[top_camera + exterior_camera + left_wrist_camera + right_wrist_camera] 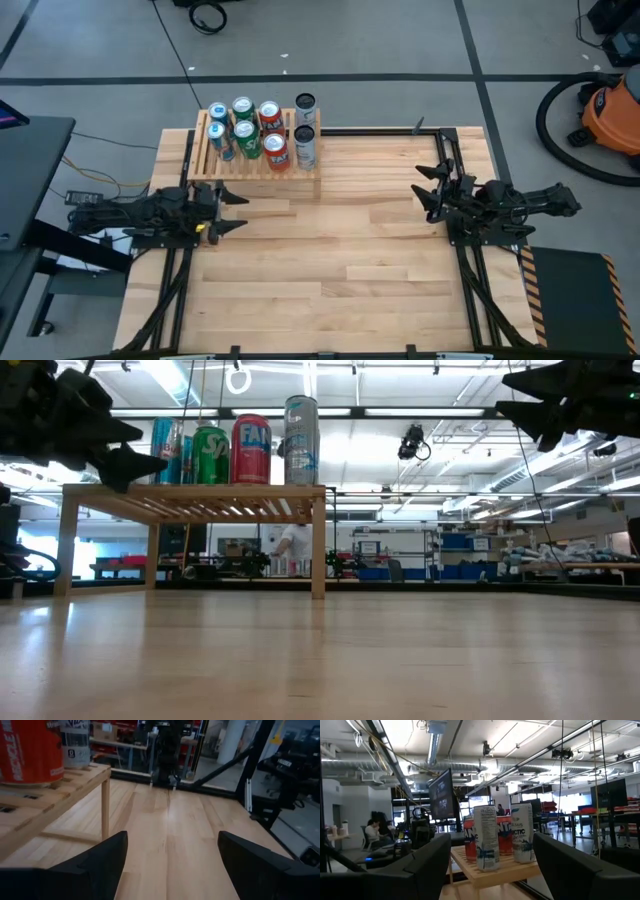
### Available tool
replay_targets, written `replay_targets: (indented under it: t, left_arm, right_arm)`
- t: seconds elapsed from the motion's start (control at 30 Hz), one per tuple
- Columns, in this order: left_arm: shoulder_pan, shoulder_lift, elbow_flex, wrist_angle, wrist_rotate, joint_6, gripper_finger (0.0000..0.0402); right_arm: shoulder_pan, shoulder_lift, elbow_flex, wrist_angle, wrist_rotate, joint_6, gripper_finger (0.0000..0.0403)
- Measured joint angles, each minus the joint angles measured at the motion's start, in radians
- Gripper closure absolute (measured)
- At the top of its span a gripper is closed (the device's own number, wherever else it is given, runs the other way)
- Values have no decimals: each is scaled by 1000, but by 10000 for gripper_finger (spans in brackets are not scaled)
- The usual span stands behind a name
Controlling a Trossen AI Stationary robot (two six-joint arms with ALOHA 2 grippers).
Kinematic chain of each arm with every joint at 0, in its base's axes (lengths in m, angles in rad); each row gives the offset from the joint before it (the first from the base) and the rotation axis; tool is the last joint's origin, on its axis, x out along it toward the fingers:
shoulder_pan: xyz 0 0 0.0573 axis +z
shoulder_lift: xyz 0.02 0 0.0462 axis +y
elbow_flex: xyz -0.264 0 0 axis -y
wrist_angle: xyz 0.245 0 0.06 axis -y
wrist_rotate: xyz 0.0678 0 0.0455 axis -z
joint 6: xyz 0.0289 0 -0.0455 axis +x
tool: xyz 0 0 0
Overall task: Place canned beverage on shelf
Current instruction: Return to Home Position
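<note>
The light-wood slatted shelf (205,165) stands on short legs at the table's far left. Several cans stand upright on its slats: blue (218,112), green (243,108), red (276,150) and a tall silver one (305,145) at the right end. My left gripper (238,211) hovers open just in front of the shelf's near edge, nothing between its fingers (100,865). My right gripper (422,190) hovers open at the table's right side, facing the shelf (495,872), and is also empty. Both hang clear of the table in the low view.
Bare wooden tabletop (340,260) lies between and in front of the two arms. Black frame rails (470,290) run along both sides. An orange vacuum (610,110) sits on the floor beyond the right edge. People (375,832) show far off in the room.
</note>
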State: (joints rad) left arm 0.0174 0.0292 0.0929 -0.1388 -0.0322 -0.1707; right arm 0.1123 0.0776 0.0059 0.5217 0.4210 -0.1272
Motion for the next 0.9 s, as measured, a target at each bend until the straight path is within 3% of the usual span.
replay_targets:
  t: [0.43, 0.9]
  left_arm:
    - [0, 7, -85, 170, 4, 0, 83]
    - [0, 8, -85, 194, 2, -1, 83]
  right_arm:
    - [-1, 2, 0, 0, 0, 0, 112]
    - [-6, 36, 0, -10, 3, 0, 112]
